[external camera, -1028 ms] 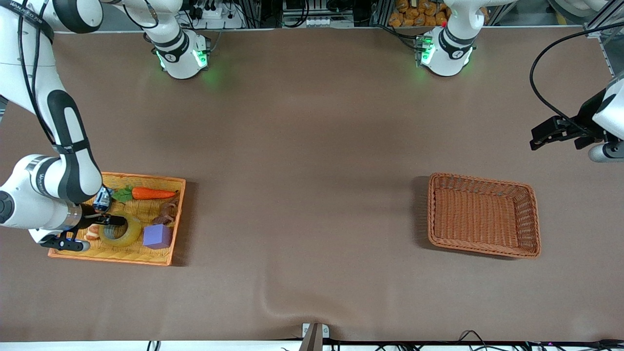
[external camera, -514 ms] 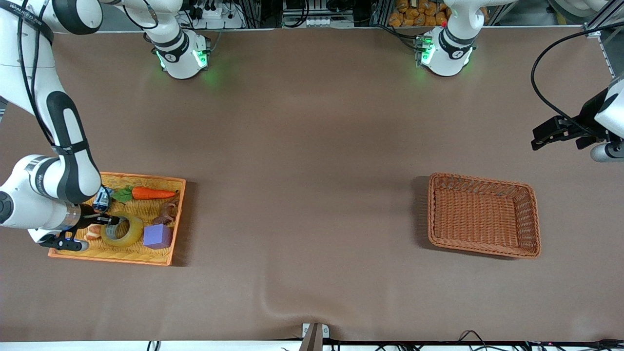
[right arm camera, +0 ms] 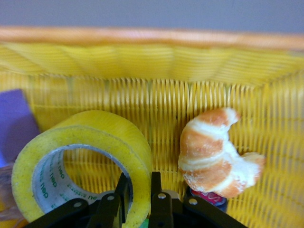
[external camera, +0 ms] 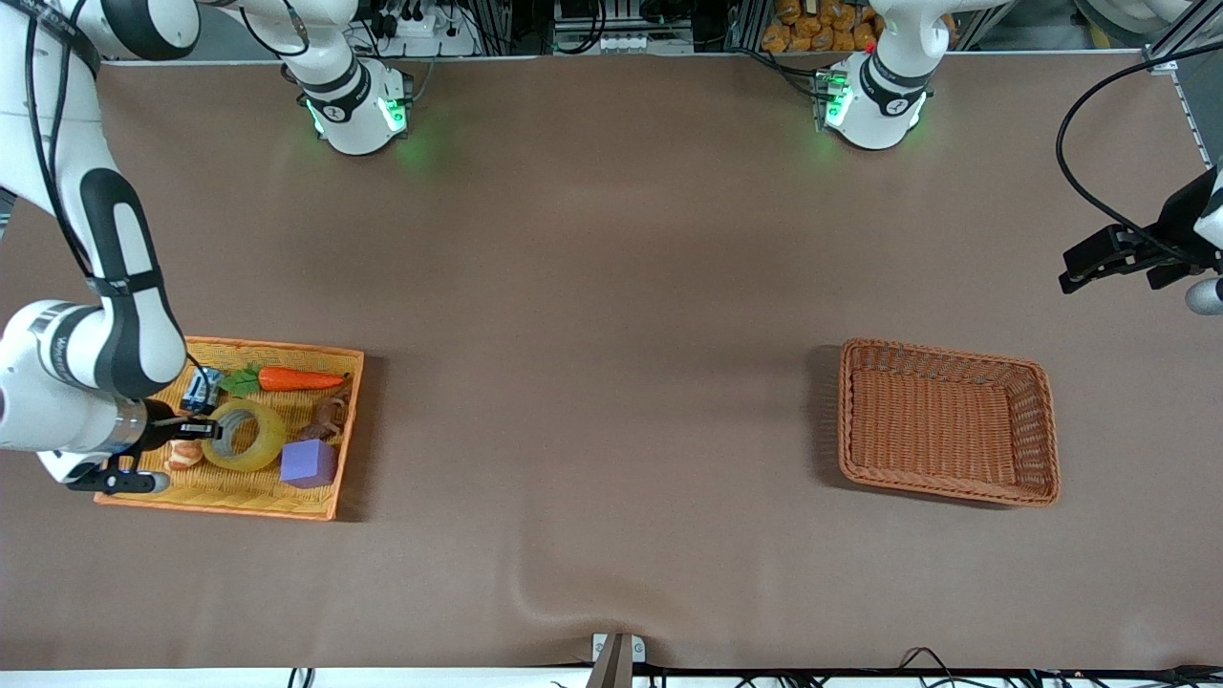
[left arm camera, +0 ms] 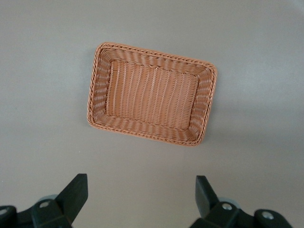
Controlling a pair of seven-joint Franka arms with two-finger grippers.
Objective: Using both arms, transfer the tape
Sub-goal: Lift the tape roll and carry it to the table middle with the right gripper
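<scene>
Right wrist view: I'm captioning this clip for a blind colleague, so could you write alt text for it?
The right gripper is shut on the wall of the tape, a yellow roll with a grey core, one finger inside the ring and one outside. The roll is in a yellow woven tray, with a croissant beside it and a purple cube at the picture's edge.

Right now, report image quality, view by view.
Front view: even light, soft shadows beside the yellow tray and the brown basket. Left wrist view: sharp, basket in focus. Right wrist view: tape and croissant slightly soft, tray rim blurred.
</scene>
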